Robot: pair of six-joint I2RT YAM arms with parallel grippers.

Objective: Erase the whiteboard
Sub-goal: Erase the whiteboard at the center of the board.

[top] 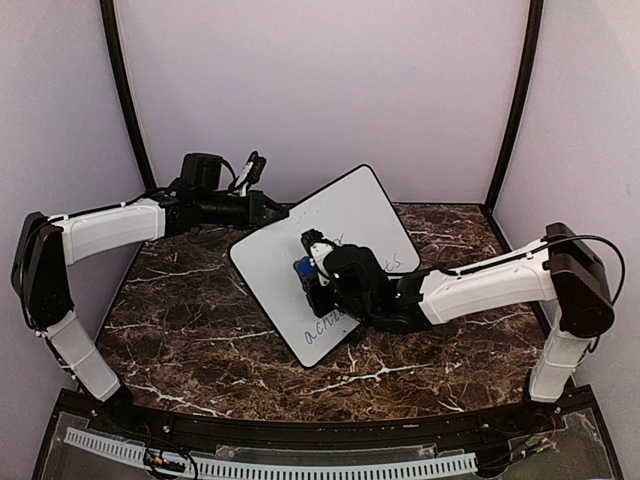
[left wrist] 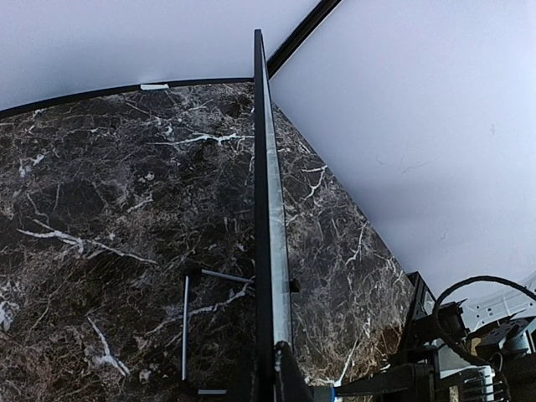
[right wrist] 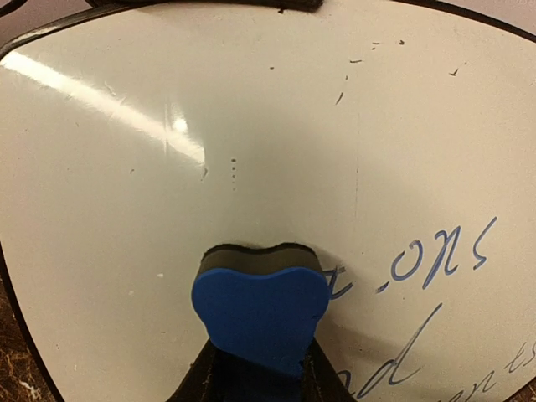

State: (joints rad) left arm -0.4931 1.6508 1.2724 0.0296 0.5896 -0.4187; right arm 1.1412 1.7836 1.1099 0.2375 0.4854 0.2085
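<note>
On the left side, the left hand point(top: 278, 212) was clenched on the upper left edge of the whiteboard point(top: 350, 215). In its wrist view the black frame ran straight out from between the jaws, so the board seemed firmly held by its edge. The whiteboard stood tilted up over the middle of the marble tabletop point(top: 180, 330), with a thin wire stand point(left wrist: 186, 318) behind it. Toward the middle, the right hand point(top: 306, 270) was grasping the blue eraser point(right wrist: 260, 314), and its felt side was pressed against the board face. The upper and left part of the face looked clean, apart from a few small specks, while blue handwriting point(right wrist: 444, 251) lay just to the right of the eraser and below it. I judged that the wiping was about half done. To do it well, the right hand should sweep the eraser to the right and down over the words, with flat felt, even pressure and overlapping passes. The left hand should not loosen, because the push could tip or slide the board.
</note>
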